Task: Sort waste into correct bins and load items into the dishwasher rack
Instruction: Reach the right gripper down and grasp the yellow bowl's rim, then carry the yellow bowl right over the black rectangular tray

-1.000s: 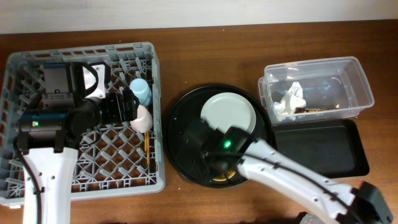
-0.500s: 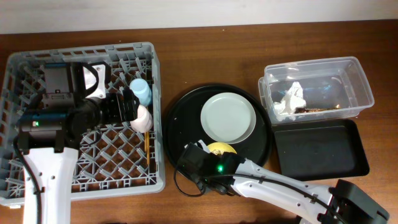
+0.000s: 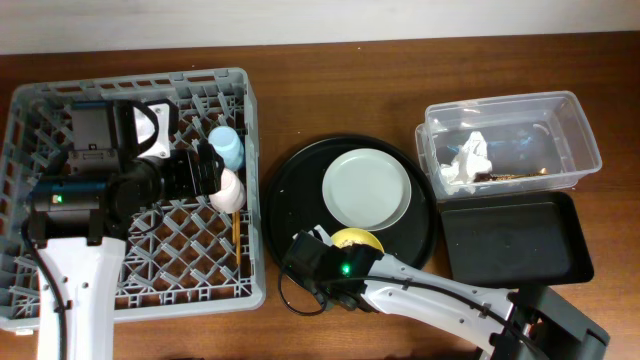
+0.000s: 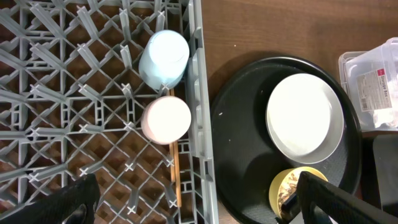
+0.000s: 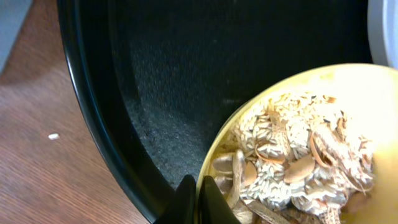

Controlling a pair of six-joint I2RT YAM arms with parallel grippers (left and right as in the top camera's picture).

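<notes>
- Scraps (image 5: 292, 155), tan and flaky, lie in the round yellow bowl (image 5: 348, 81), at 6 o'clock on the round black tray (image 3: 288, 200).
- Right tool (image 5: 198, 198) pinches the bowl's rim.
- Left tool (image 4: 202, 202) is spread wide above the grey plastic lattice rack (image 4: 62, 93).

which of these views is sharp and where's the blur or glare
Overhead: sharp and evenly lit, slight reflections on the clear tub. Left wrist: the pale plate is washed out to near white; the fingers of the left end effector are dark, soft shapes at the bottom edge. Right wrist: food scraps in the yellow bowl fairly sharp, the bowl's far wall bright and hazy.
</notes>
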